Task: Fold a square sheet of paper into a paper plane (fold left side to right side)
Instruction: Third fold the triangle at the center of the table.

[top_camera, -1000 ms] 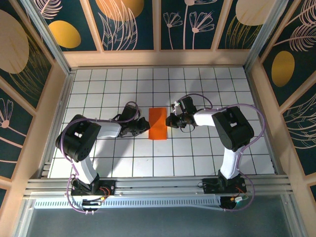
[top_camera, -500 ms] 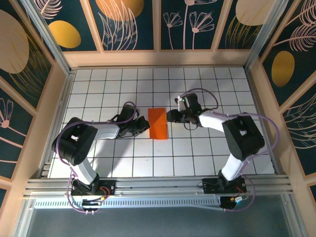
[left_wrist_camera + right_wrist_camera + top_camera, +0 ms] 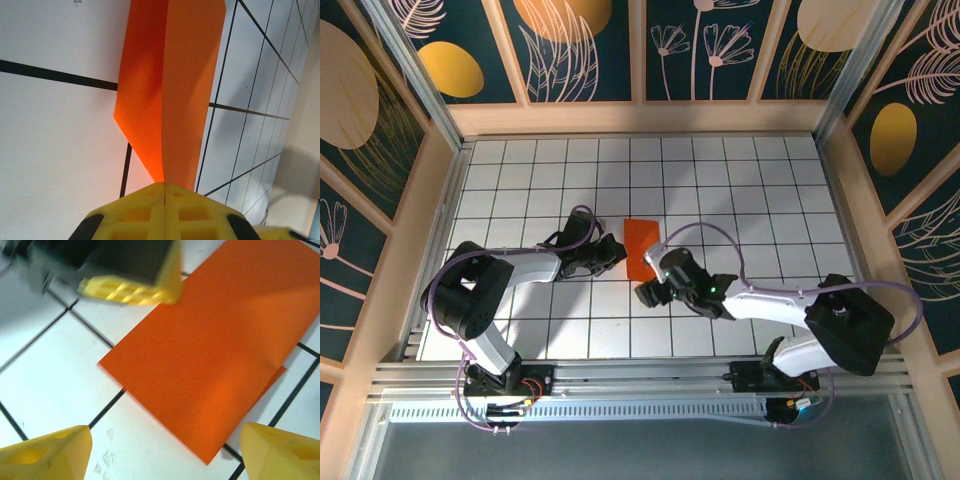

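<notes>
The paper (image 3: 640,240) lies flat about the middle of the table (image 3: 520,180), folded in half to a narrow oblong whose long sides run from the near edge toward the far edge. In the right wrist view a sliver of the lower layer peeks out past one long side of the upper layer (image 3: 220,350).

The left gripper (image 3: 618,252) reaches in from the left edge's side, its yellow fingers pressed tight together. Their tips meet the paper's left long side, and in the left wrist view the orange sheet (image 3: 170,75) runs right up to the seam of the gripper (image 3: 164,200). Whether the sheet is nipped between them I cannot tell.

The right gripper (image 3: 650,290) hovers over the paper's near end, jaws spread wide with nothing between them (image 3: 160,455).
</notes>
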